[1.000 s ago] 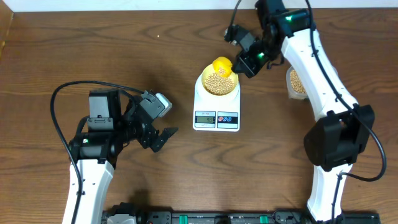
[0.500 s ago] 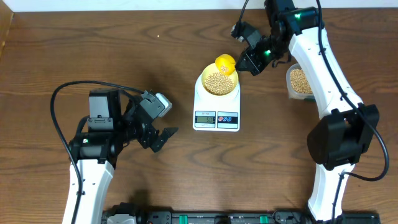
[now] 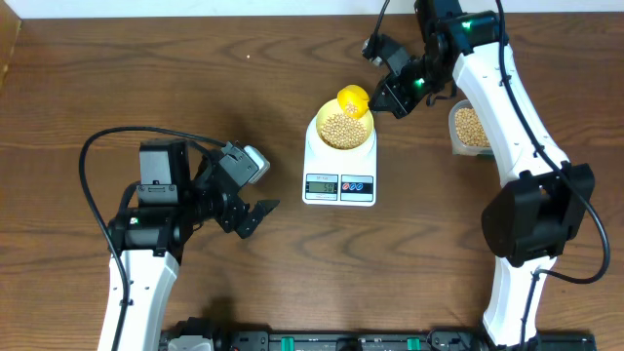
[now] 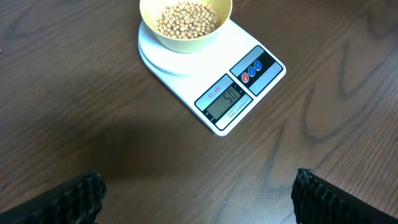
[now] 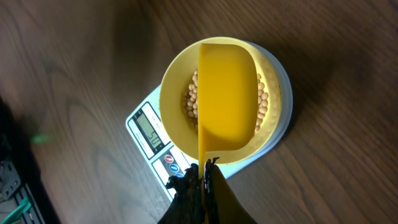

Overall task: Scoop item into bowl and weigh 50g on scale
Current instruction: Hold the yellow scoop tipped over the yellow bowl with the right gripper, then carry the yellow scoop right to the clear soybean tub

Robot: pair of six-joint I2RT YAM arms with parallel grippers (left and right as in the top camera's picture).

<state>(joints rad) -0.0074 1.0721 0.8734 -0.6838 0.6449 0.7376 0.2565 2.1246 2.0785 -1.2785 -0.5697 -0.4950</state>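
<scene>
While aloft, right hand (image 5: 204, 171) round scoop (image 5: 227, 93)

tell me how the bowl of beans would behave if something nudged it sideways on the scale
The bowl looks smooth and rests unfixed on the flat scale, so it would probably slide rather than tip. The beans sit below its rim, likely keeping it steady. Being round and loose, they might roll out if jolted.

We see a matt, grained wooden table (image 3: 146, 78), a smooth white plastic scale (image 4: 186, 87), a smooth yellow plastic bowl (image 4: 186, 45) and scoop (image 5: 227, 93), and matt beans (image 4: 186, 17).
</scene>
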